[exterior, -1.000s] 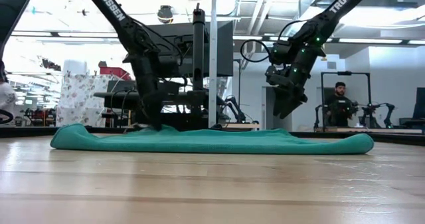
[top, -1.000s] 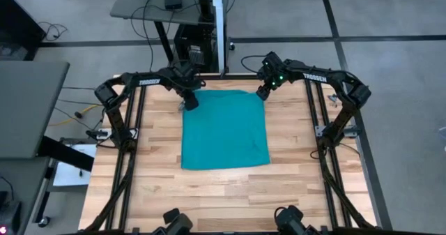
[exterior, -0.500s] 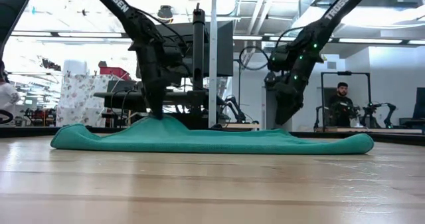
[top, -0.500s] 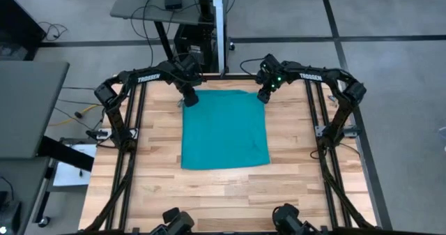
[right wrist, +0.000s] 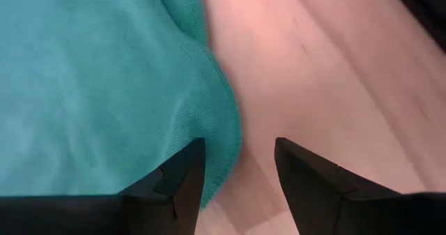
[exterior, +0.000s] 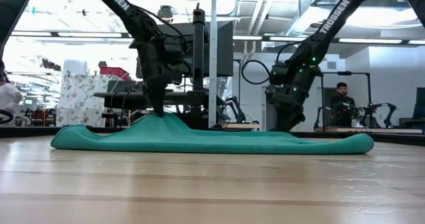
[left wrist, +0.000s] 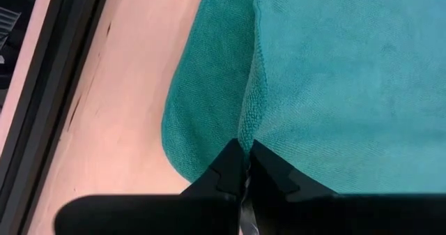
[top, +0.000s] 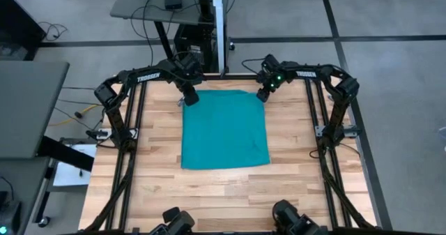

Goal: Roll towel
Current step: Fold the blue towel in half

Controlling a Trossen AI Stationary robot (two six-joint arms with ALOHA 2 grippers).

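The teal towel (top: 224,129) lies spread flat on the wooden table (top: 160,186). It also shows in the low view (exterior: 219,141). My left gripper (top: 189,99) is shut on the towel's far left corner, which rises into a small peak (exterior: 159,121). My right gripper (top: 263,94) is open and low at the far right corner (right wrist: 216,116). One finger (right wrist: 178,183) stands over the cloth and the other (right wrist: 313,186) over bare wood. My left gripper pinches a raised fold of the towel's edge (left wrist: 245,134) at its far left corner between its two fingers (left wrist: 226,169). The fingers come from above, pointing down. The corner is lifted a little, and the towel's other parts lie on the table. Whether my right gripper touches the towel, I cannot tell.
Black frame rails (top: 132,123) run along the table's left and right sides (top: 322,123). Bare wood lies near the towel's front edge (top: 223,193). A person (exterior: 340,104) stands in the room beyond the table.
My left gripper has risen slightly with the towel's far left corner, drawing it up into a small peak while the other parts of the towel stay flat. My right gripper has gone down toward the towel's far right corner.
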